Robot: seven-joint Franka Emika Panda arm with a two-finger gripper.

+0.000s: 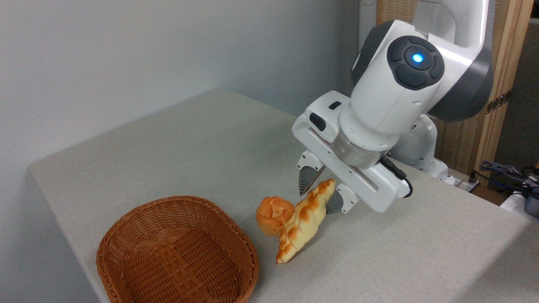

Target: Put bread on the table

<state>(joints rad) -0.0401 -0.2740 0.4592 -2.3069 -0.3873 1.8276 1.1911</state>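
Camera view shows the gripper (319,192) with its fingers spread apart, one on each side of the upper tip of the bread (303,221); the gap looks wider than the tip, so it seems to grip nothing, though contact on the right finger I cannot tell; the loaf stands tilted, its lower point on the table (181,143), its side against the small round bun (274,214); the basket (177,252) sits just beside, holding nothing; risk, as I judge it: lifting away could snag the tip and drag the loaf, or it could topple and knock the bun rolling.
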